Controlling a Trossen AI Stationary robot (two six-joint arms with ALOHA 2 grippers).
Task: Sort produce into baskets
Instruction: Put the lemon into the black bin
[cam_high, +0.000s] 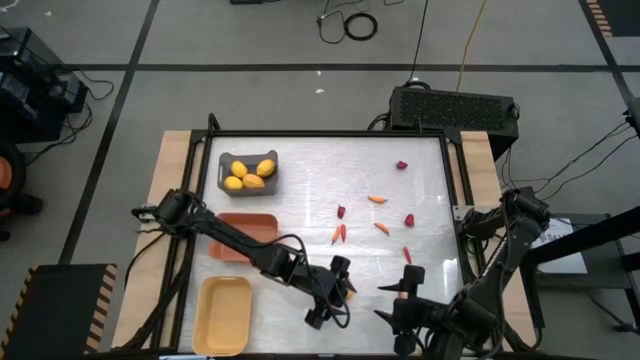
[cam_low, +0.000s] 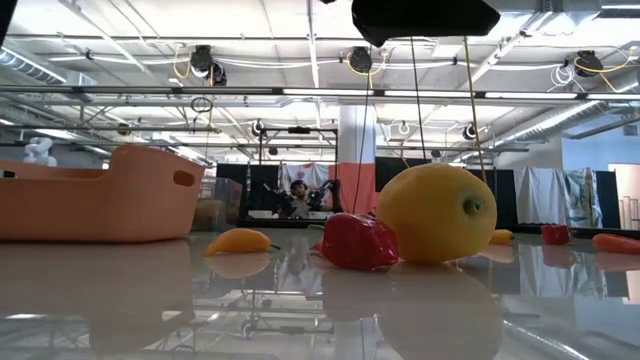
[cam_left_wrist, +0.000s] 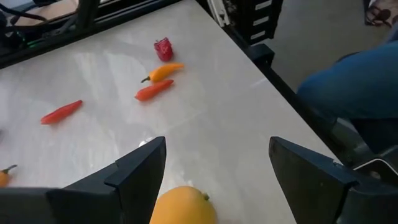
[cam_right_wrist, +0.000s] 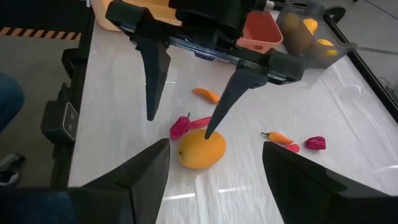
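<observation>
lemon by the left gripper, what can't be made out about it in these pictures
- High view: lemon hidden under the left gripper.
- Left wrist view: lemon cut off by the bottom edge.
- Right wrist view: one left finger overlaps the lemon; contact unclear.
- Low view: red piece covers its left side.

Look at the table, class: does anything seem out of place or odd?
One round yellow-orange toy lemon lies loose on the white tabletop beneath the open left gripper, while four like it sit in the grey plastic bin. Nothing looks spilled or damaged.
</observation>
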